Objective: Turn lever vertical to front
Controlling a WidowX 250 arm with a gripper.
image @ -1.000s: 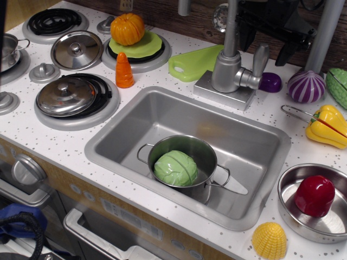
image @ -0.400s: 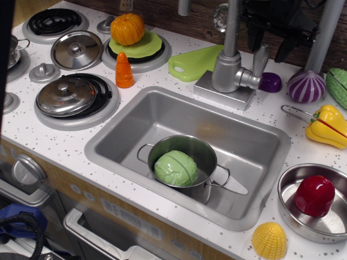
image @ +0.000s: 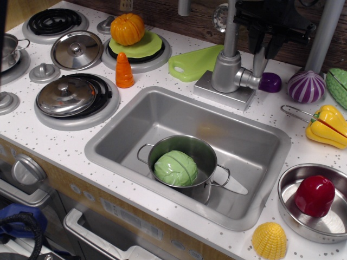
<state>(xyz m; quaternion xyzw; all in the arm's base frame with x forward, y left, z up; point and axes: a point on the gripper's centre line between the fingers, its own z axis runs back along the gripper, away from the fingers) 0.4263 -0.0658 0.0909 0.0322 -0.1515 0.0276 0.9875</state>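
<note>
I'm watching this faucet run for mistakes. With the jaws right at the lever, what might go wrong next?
1. The gripper sits at the very top of the lever; a shallow hold on that rounded tip may slip once it pulls forward.
2. The faucet pipe stands close beside the gripper, so sideways drift could bump it.
3. The purple vegetable piece lies just beside the lever and might get knocked.

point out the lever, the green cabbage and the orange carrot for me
lever (image: 258, 60), the only camera view, on the flat silver paddle below the gripper
green cabbage (image: 175, 168), same view, on its rounded top inside the pot
orange carrot (image: 124, 71), same view, on its cone-shaped middle
</note>
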